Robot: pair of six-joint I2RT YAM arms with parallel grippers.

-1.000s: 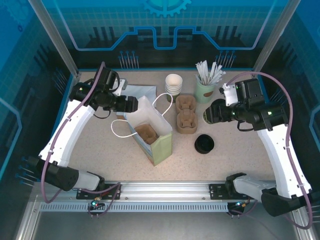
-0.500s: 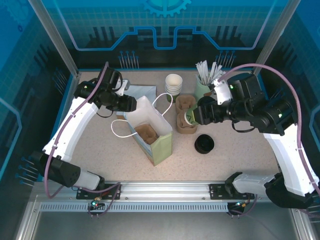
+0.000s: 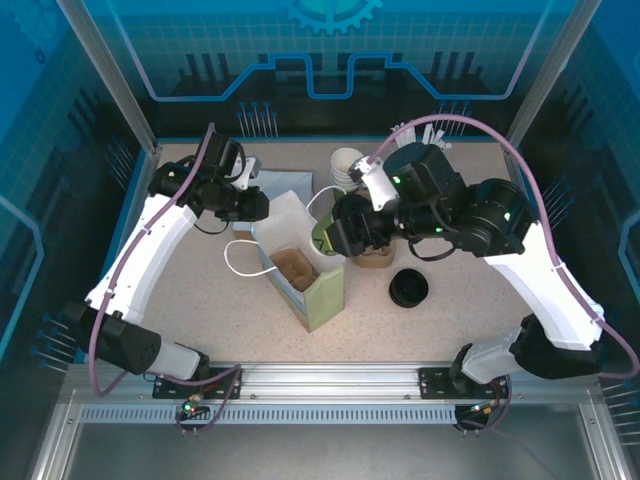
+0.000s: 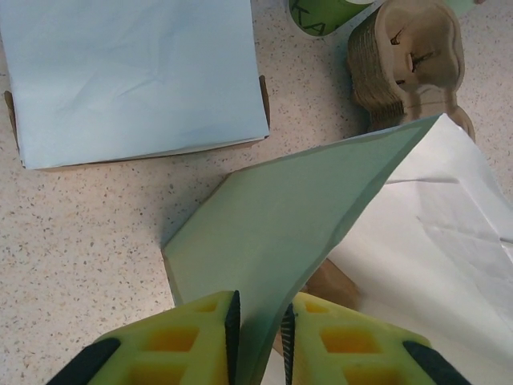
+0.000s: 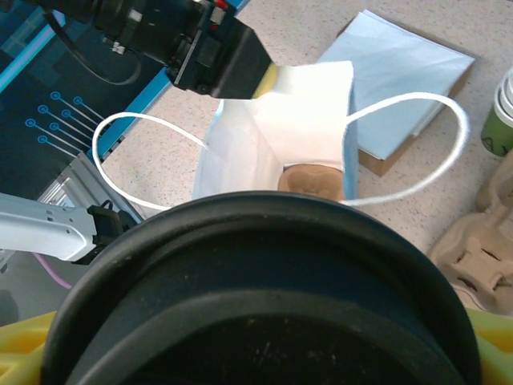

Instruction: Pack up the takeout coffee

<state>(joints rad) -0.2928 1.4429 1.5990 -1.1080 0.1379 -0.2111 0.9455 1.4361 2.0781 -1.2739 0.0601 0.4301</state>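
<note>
The takeout coffee [image 3: 322,240] is an olive-green paper cup capped with a black lid [image 5: 256,281]. My right gripper [image 3: 335,235] is shut on it and holds it tilted over the open mouth of the standing green-and-white paper bag [image 3: 305,270]. In the right wrist view the bag [image 5: 304,120] gapes just ahead of the lid, with a brown pulp carrier [image 5: 309,180] at its bottom. My left gripper [image 3: 258,207] pinches the bag's back-left wall. In the left wrist view that green wall [image 4: 280,216] runs between my left gripper's [image 4: 258,321] closed pads.
A stack of brown pulp carriers [image 3: 375,258] stands right of the bag, partly under my right arm. Black lids [image 3: 408,288] lie in front of it. Stacked cups [image 3: 346,165] and a flat pale-blue bag [image 3: 285,182] lie behind. White handle loops [image 3: 240,262] hang off the bag.
My right arm has swung left from the table's right side, carrying the cup to just over the bag. My left gripper has closed on the bag's wall.
</note>
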